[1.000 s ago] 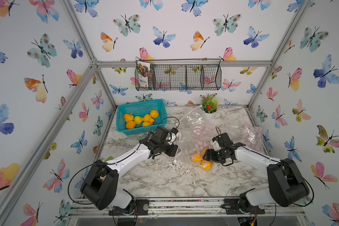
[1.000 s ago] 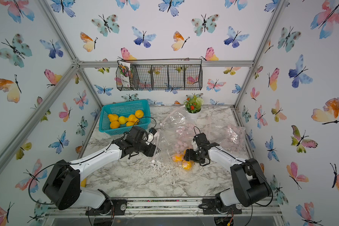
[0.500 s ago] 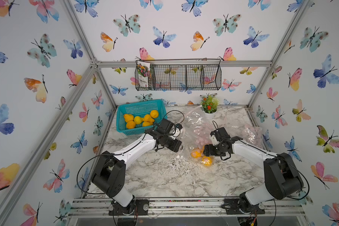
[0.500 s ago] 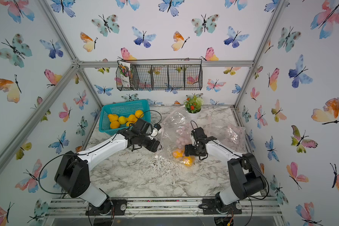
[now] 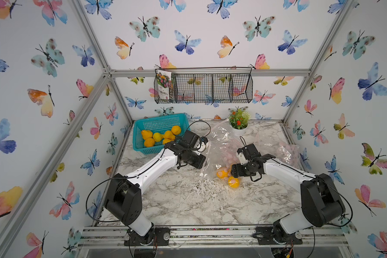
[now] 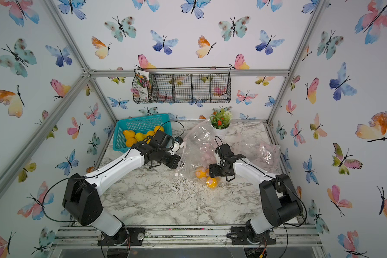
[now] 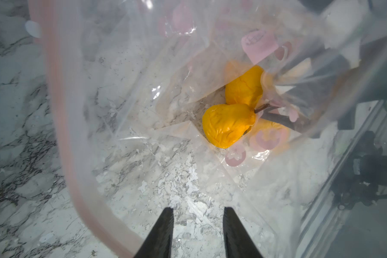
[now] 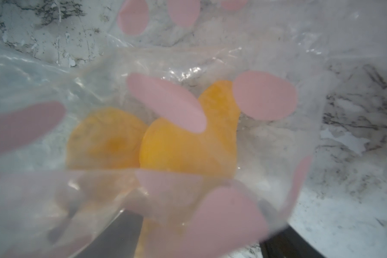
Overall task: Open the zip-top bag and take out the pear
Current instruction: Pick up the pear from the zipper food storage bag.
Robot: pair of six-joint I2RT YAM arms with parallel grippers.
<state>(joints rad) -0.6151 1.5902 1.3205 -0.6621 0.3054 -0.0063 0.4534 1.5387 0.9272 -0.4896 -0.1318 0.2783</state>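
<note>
A clear zip-top bag (image 5: 221, 143) (image 6: 197, 143) with pink spots lies mid-table, its mouth toward the left arm. Orange-yellow pears (image 5: 221, 173) (image 6: 211, 182) lie at its closed end. My left gripper (image 5: 203, 164) (image 7: 198, 208) is at the bag mouth, open, with only film and marble between its fingers. The pink zip band (image 7: 56, 89) curves around it, and a pear (image 7: 228, 127) lies ahead. My right gripper (image 5: 232, 172) (image 8: 201, 225) stands wide open against the bag's closed end. Film and part of a pear (image 8: 183, 147) lie between its jaws; I cannot tell whether they press on it.
A teal basket (image 5: 139, 134) of orange-yellow fruit stands at the back left, close behind the left wrist. A potted plant (image 5: 239, 121) is at the back centre, a wire rack (image 5: 203, 89) hangs on the back wall, and another crumpled clear bag (image 5: 286, 152) lies at the right edge.
The left arm has swung back and right up to the bag mouth, and its jaws have narrowed. The bag, pears and right gripper have shifted slightly toward the back.
</note>
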